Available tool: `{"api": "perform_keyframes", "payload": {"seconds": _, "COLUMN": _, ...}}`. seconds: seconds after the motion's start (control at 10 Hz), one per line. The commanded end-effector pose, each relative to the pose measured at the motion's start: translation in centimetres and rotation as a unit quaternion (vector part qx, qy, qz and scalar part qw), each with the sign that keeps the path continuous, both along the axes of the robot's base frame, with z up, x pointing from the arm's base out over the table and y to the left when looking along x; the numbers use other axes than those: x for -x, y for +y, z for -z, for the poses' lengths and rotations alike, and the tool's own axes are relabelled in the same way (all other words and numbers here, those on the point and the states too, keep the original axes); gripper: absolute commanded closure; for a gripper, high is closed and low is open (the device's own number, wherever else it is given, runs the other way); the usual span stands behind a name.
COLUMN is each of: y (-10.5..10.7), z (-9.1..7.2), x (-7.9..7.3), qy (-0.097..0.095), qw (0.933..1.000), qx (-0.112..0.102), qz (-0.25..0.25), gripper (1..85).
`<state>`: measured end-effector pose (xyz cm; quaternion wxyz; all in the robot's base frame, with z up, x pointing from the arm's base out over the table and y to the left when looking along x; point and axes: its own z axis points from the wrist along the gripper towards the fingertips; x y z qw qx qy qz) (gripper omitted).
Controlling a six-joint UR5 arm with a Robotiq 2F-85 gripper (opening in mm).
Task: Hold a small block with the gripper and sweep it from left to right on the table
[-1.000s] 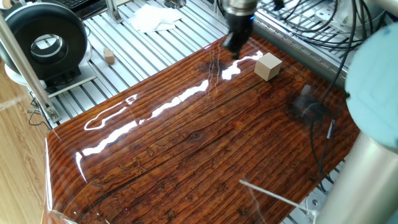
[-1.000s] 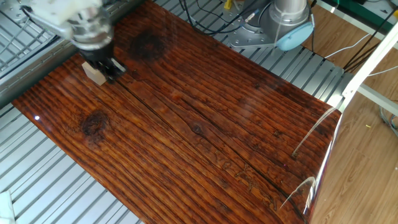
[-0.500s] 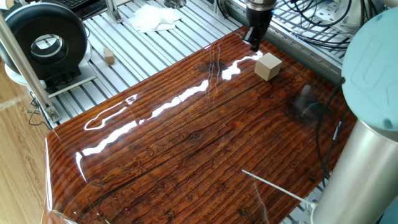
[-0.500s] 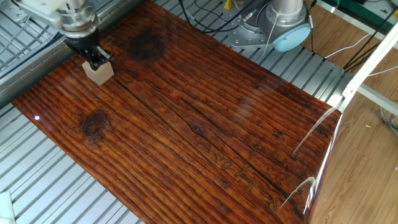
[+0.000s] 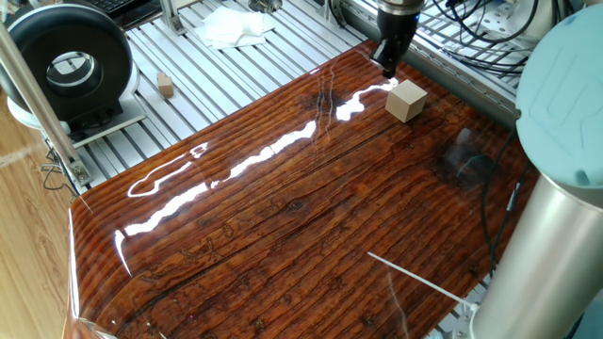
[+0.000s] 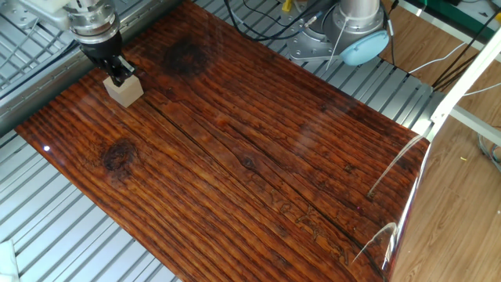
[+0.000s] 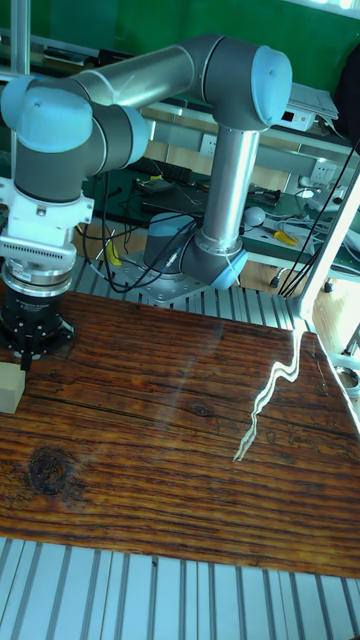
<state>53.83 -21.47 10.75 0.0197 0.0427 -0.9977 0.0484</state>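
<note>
The small block [image 5: 406, 100] [image 6: 125, 90] [image 7: 8, 388] is a pale beige cube that rests on the table [image 5: 283, 226] [image 6: 258, 157] [image 7: 180, 450], close to one end and about midway between the long edges. My gripper [image 5: 386, 68] [image 6: 118, 74] [image 7: 25, 362] hangs right beside the block, on the side toward the table edge, with its black prongs raised above the table and nothing between them. The prongs are together, so it reads as closed. The block stands free and upright.
On the slat frame [image 5: 226, 75] off the table lie a tiny brownish block [image 5: 166, 86], a white cloth [image 5: 231, 26] and a black round device [image 5: 66, 56]. Cables [image 5: 471, 38] run behind the gripper. The arm's base [image 6: 348, 31] stands past the far edge.
My gripper has travelled along the table edge from one side of the block to just behind it, then nearly stopped. The block has not moved.
</note>
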Motion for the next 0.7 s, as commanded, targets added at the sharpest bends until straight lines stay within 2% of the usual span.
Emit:
{"api": "perform_keyframes", "payload": {"seconds": 0.0, "y": -0.3, "z": -0.1, "x": -0.1, "qy": -0.005, "qw": 0.9997, "qx": 0.002, "qz": 0.023, "gripper": 84.7}}
{"api": "perform_keyframes", "payload": {"seconds": 0.1, "y": -0.1, "z": -0.1, "x": -0.1, "qy": -0.004, "qw": 0.9998, "qx": -0.002, "qz": 0.022, "gripper": 84.7}}
{"api": "perform_keyframes", "payload": {"seconds": 0.2, "y": -0.5, "z": 0.7, "x": 0.5, "qy": -0.012, "qw": 0.9998, "qx": -0.007, "qz": 0.015, "gripper": 84.7}}
{"api": "perform_keyframes", "payload": {"seconds": 0.3, "y": -1.5, "z": 2.0, "x": 1.4, "qy": -0.024, "qw": 0.9996, "qx": -0.011, "qz": 0.004, "gripper": 81.0}}
{"api": "perform_keyframes", "payload": {"seconds": 0.4, "y": -2.3, "z": 2.9, "x": 1.7, "qy": -0.029, "qw": 0.9995, "qx": -0.012, "qz": -0.008, "gripper": 70.0}}
{"api": "perform_keyframes", "payload": {"seconds": 0.5, "y": -2.5, "z": 3.5, "x": 2.1, "qy": -0.029, "qw": 0.9992, "qx": -0.024, "qz": -0.010, "gripper": 65.0}}
{"api": "perform_keyframes", "payload": {"seconds": 0.6, "y": -1.9, "z": 3.7, "x": 2.5, "qy": -0.030, "qw": 0.9986, "qx": -0.043, "qz": -0.007, "gripper": 56.3}}
